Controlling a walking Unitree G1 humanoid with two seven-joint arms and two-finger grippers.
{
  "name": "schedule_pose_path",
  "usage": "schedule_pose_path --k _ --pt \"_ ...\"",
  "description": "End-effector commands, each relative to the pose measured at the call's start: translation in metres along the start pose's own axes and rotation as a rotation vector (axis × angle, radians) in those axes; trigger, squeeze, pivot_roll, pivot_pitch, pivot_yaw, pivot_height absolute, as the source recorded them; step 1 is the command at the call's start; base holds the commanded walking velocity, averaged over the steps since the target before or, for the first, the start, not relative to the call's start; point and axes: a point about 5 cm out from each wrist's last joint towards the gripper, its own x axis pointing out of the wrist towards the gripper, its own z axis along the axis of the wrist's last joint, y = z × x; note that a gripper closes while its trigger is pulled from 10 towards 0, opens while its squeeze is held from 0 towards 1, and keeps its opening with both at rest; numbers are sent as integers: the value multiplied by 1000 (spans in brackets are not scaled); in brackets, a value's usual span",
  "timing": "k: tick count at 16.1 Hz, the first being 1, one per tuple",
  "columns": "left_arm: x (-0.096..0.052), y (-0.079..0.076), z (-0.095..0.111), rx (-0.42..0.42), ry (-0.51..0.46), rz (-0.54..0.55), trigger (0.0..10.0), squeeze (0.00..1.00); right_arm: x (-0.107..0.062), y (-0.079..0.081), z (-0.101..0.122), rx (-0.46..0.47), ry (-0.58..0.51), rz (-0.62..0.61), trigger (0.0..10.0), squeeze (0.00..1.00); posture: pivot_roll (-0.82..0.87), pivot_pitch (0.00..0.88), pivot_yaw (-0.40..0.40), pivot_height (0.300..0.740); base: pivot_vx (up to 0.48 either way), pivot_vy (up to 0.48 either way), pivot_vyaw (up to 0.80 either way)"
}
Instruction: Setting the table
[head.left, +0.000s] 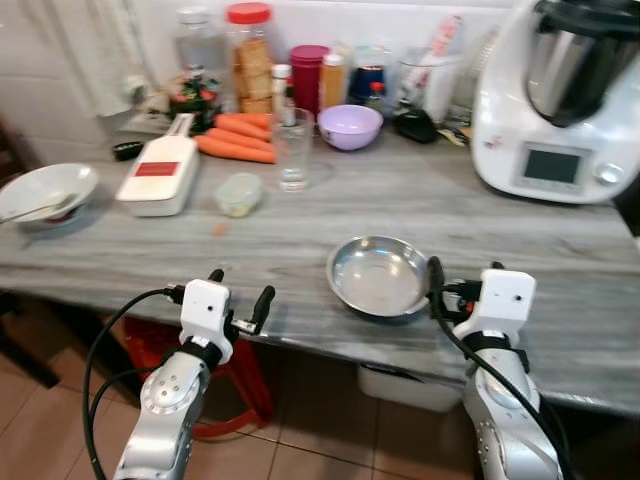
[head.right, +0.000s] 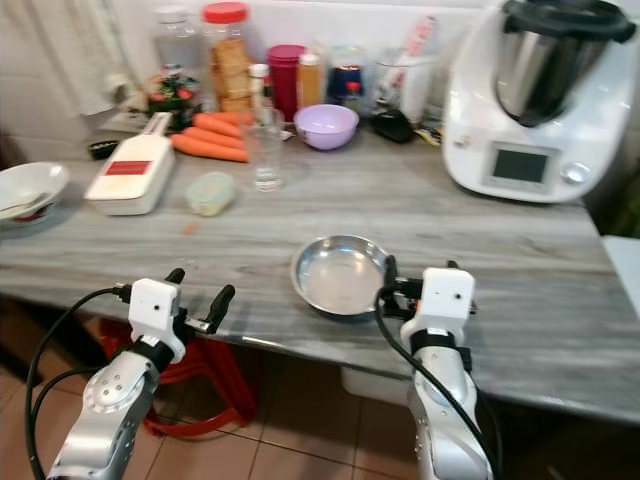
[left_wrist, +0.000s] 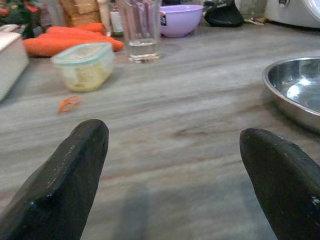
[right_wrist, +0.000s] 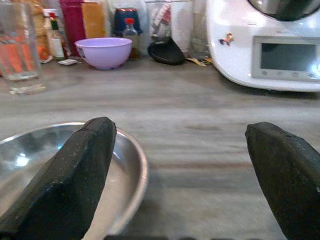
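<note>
A shallow steel bowl lies near the front edge of the grey wooden counter. My right gripper stands open just right of it, and one finger hangs over the bowl's right rim with nothing held. My left gripper is open at the counter's front edge, left of the bowl, over bare wood. Farther back stand a clear glass and a purple bowl. A white dish with a spoon sits at the far left.
A big white kitchen machine fills the back right. Carrots, a white flat box, a small lidded tub and jars crowd the back left. A red stool stands under the counter.
</note>
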Motion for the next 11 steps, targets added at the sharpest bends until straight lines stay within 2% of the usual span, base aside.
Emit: schedule_pose_path --k 1,2,3,6,9,11 --pt "3 -1 1 29 4 -2 10000 0 1 0 7 9 -16 1 10000 0 -2 0 22 740 0 0 -631" --pt "4 0 -1 39 15 0 10000 0 3 1 9 57 -11 4 10000 0 -4 0 19 740 0 0 -438" --pt "4 1 -2 35 18 6 10000 0 3 3 10 41 -20 16 10000 0 -6 0 19 740 0 0 -438" --pt "6 3 -1 39 19 15 10000 0 4 2 9 84 -3 -8 10000 0 -9 0 15 740 0 0 0" --pt "7 4 -2 42 21 19 10000 0 4 4 12 66 -13 13 10000 0 -9 0 10 740 0 0 0" --pt "7 6 -2 49 23 25 10000 0 5 4 12 68 -12 14 10000 0 -7 0 9 740 -263 0 0"
